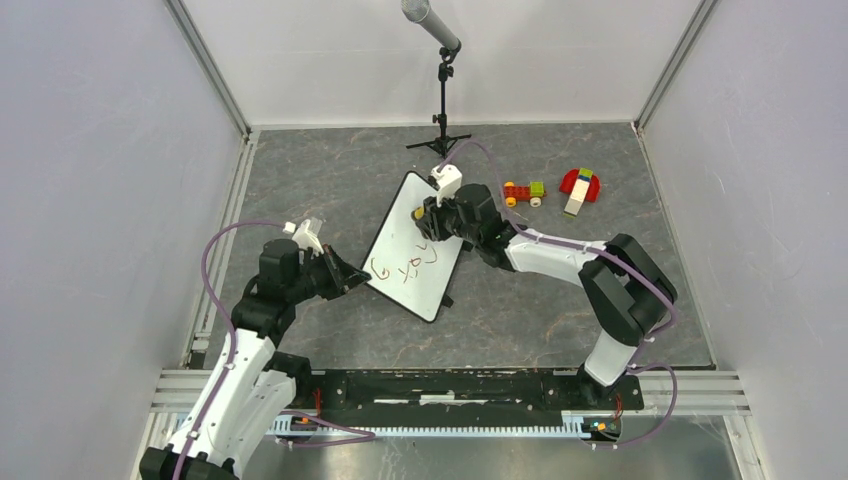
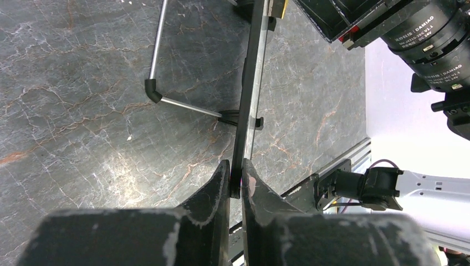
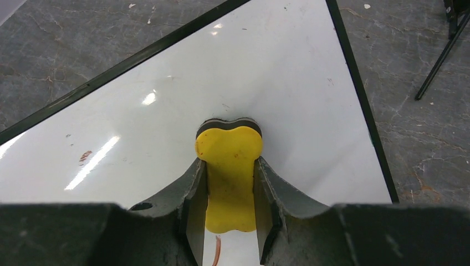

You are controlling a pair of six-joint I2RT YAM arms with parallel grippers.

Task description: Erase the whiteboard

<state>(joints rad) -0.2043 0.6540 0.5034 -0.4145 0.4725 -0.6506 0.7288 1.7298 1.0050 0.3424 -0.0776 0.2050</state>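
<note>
The left pincer (image 2: 236, 182) clamps the edge of the black-framed white rectangular whiteboard (image 1: 398, 240) on the grey marbled worktop (image 1: 330, 170); the right pincer (image 3: 230, 169) grips a yellow black-backed eraser (image 3: 228, 145) against its surface.

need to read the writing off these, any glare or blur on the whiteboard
Right wrist: bright streaks glare on the whiteboard left of the yellow eraser, and the right pincer is soft up close. Top external: board evenly lit, red writing visible, no glare. Left wrist: board edge-on, no writing shows; the left pincer is slightly blurred, wall at right blown out.
</note>
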